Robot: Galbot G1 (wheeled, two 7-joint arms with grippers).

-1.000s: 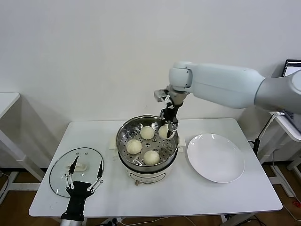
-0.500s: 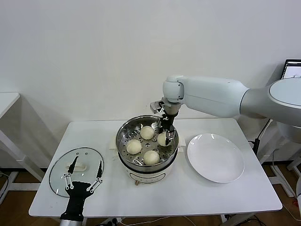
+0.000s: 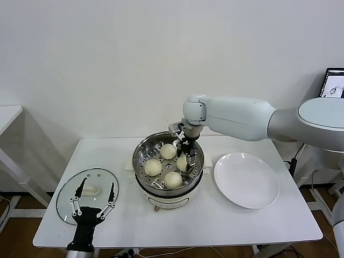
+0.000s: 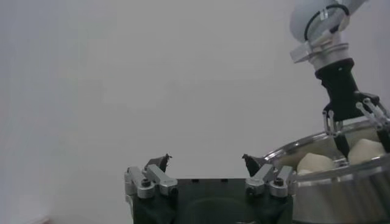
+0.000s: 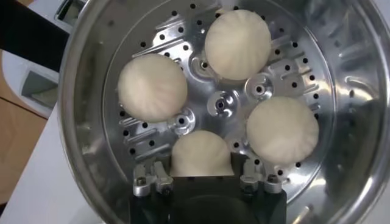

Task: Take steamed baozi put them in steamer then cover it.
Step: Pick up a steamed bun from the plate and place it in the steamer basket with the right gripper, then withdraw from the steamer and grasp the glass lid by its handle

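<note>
The steamer [image 3: 144,153] stands mid-table on its white base, and four baozi lie on its perforated tray. My right gripper [image 3: 184,157] reaches down inside it, open, with the nearest baozi [image 5: 201,152] resting on the tray between its spread fingers. Three more baozi [image 5: 237,44] [image 5: 152,87] [image 5: 282,129] lie around the tray's middle. The cover [image 3: 67,200], a clear glass lid with a white handle [image 3: 92,190], lies flat at the table's front left. High above the table hovers my left gripper [image 3: 95,198], open and holding nothing. The left wrist view shows that gripper [image 4: 206,161] and the steamer [image 4: 341,182] beyond.
A white plate [image 3: 246,179] with nothing on it lies to the right of the steamer. The white table [image 3: 215,226] ends close in front of the cover. A wall stands behind, and a side table shows at the far left.
My right gripper came down into the steamer with a baozi and opened, leaving it on the tray. The left gripper has barely shifted.
</note>
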